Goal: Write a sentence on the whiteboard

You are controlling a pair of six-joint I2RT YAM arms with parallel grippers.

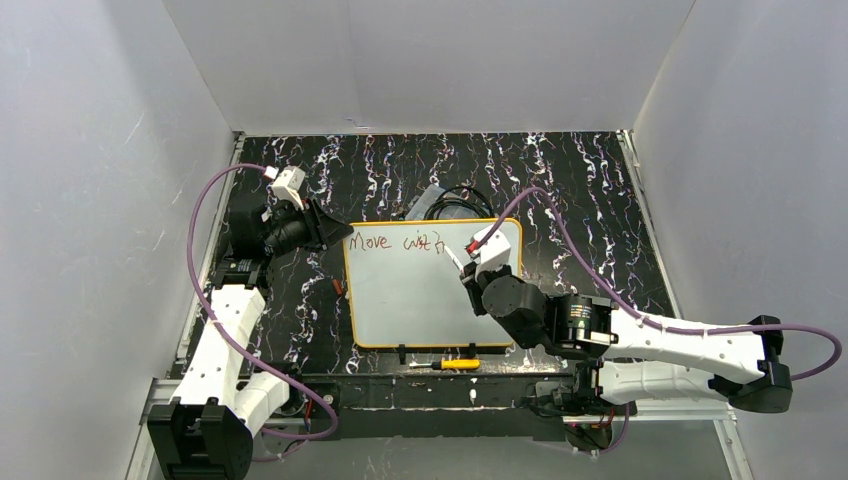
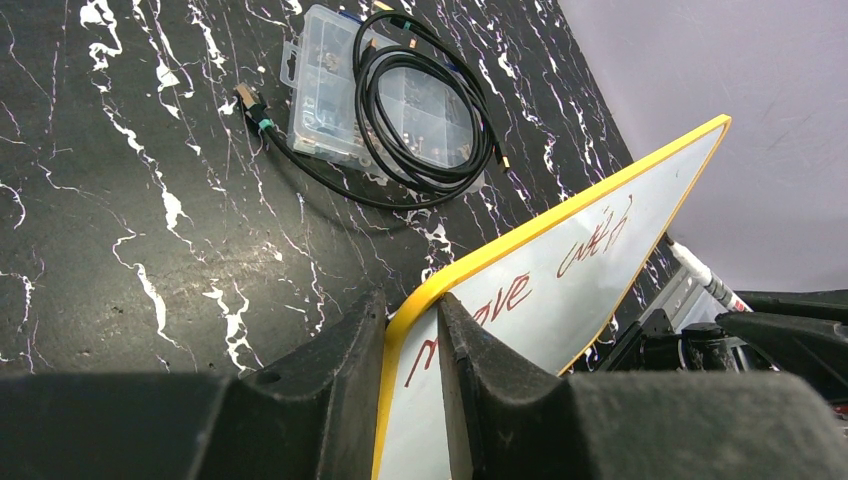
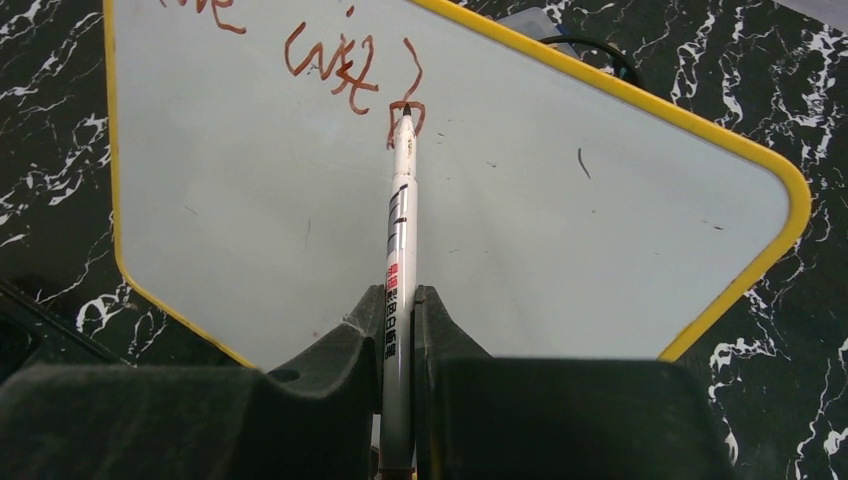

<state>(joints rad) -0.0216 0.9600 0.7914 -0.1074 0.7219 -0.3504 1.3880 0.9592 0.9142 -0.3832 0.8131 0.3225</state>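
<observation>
Right hand (image 3: pixel 398 302) pinches marker (image 3: pixel 400 220), tip on whiteboard (image 3: pixel 560 220) at unfinished sentence (image 3: pixel 340 70); left hand (image 2: pixel 410 306) clamps its edge. I'd press lightly, stroke slowly.

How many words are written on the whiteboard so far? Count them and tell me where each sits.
2. "Move" sits in the whiteboard's far-left corner; a second scrawled word lies right of it, its last stroke at the marker tip.

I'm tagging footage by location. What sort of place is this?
Likely a robotics lab test cell: plain white panels enclose a black marbled table, the left gripper clamps the whiteboard, the right gripper holds a marker, and a parts box with coiled cable lies beyond.
</observation>
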